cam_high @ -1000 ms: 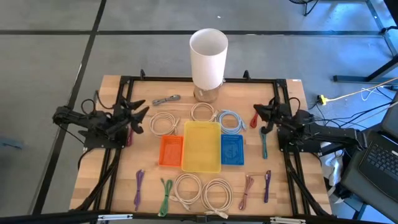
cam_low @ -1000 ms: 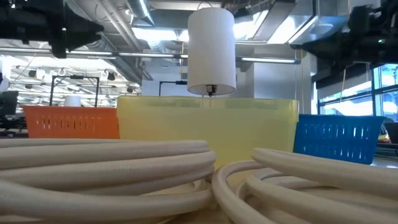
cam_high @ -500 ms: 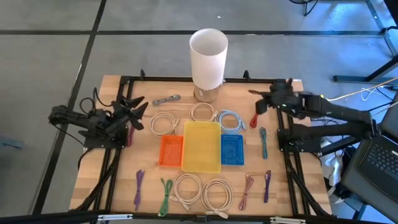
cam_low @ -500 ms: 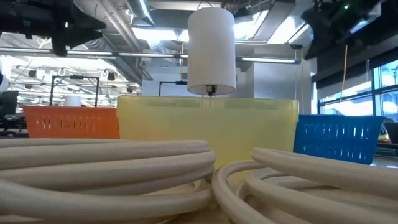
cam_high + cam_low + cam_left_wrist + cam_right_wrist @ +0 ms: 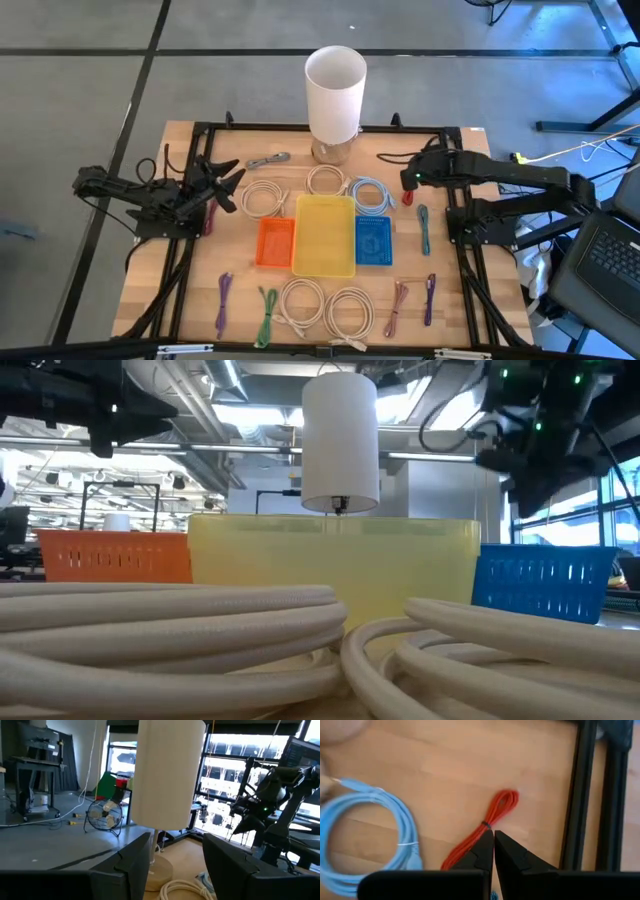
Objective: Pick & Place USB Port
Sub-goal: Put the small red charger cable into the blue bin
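While your right gripper point(image 5: 493, 836) hangs over the red cable point(image 5: 485, 833), its jaws are pressed together with nothing between them. You can see the red cable lying flat on the wooden tabletop point(image 5: 190, 290), right below those tips, just beside the black frame rail point(image 5: 575, 795). The light blue coiled cable point(image 5: 367, 832) lies near it on the other side.

From above, your right gripper point(image 5: 408, 178) sits over the right side of the tabletop, next to the light blue coil point(image 5: 372, 193). The red cable point(image 5: 409, 195) peeks out just under it. A teal cable point(image 5: 424, 229) lies a bit closer to you.

Your left gripper point(image 5: 228, 185) waits at the left side, close to a white coiled cable point(image 5: 263, 198). Its jaws are spread apart and hold nothing.

In the middle you have three bins side by side: orange bin point(image 5: 274, 242), yellow bin point(image 5: 323, 235) and blue bin point(image 5: 373, 240). The tall white cylinder point(image 5: 334, 90) stands at the far side. A grey cable point(image 5: 266, 159) lies beside it.
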### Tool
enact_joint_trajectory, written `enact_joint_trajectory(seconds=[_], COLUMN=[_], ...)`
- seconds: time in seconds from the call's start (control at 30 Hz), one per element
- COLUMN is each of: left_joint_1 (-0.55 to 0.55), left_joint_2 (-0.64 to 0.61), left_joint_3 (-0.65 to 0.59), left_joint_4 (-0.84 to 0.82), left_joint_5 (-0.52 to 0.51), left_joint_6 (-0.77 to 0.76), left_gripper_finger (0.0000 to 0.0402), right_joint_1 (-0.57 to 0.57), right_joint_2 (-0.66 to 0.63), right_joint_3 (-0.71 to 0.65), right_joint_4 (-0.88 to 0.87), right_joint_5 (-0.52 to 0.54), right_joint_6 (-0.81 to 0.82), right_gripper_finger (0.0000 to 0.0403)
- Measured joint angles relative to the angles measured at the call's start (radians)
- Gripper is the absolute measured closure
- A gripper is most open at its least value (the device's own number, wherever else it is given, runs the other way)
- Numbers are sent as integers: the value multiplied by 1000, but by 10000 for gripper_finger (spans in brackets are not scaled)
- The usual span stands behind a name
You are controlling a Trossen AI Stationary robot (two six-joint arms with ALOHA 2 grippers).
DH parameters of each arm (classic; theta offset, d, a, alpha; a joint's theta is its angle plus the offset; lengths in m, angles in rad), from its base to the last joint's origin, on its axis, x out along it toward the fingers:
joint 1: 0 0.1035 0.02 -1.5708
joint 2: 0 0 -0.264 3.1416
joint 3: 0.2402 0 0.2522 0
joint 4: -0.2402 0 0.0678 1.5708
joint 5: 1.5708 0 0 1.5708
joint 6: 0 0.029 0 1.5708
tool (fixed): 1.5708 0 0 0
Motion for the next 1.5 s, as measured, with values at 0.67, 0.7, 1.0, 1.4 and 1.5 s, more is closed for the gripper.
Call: enact_joint_trajectory(seconds=[0.67, 0.7, 1.0, 1.4, 1.5], left_joint_1=[-1, -1, 0, 21, 26], left_joint_2=[7, 7, 7, 7, 7], left_joint_3=[0, 0, 0, 0, 0], left_joint_4=[-11, -12, -16, 58, 57], left_joint_5=[85, 82, 38, 35, 35], left_joint_6=[-2, -2, 8, 79, 69], left_gripper_finger=[229, 229, 229, 230, 231], right_joint_1=[-142, -146, -147, -147, -147], right_joint_2=[12, 12, 19, 55, 76], right_joint_3=[-109, -110, -247, -463, -464], right_joint_4=[286, 288, 372, 739, 740], right_joint_5=[-102, -116, -140, -168, -165], right_joint_6=[-60, -43, 85, 108, 108], right_gripper_finger=[232, 223, 202, 232, 240])
